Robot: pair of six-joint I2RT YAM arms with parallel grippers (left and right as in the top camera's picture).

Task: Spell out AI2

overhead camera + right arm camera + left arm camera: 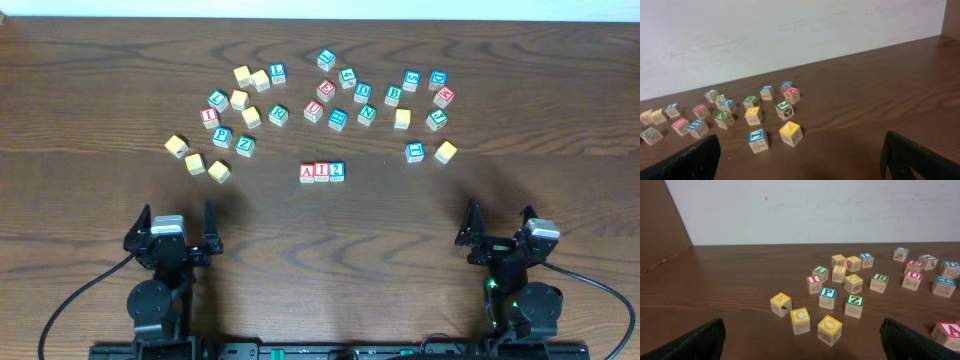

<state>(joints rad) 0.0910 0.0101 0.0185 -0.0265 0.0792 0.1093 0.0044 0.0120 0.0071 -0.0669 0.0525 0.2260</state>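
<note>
We see the black left gripper (pixel 175 216) spread wide and empty. Ahead of it lie scattered wooden letter cubes, among them a yellow C cube (pixel 800 320), a yellow O cube (pixel 830 330), a blue P cube (pixel 828 298) and a green Z cube (pixel 854 305). Mid-table, apart from these, a touching row of three wooden cubes (pixel 321 171) reads AI2. The black right gripper (pixel 497 216) also gapes, empty.

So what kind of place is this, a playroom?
Probably a robot lab bench, not a playroom: a robot's left gripper and right gripper wait at a wooden table of letter blocks, by a plain white wall.
</note>
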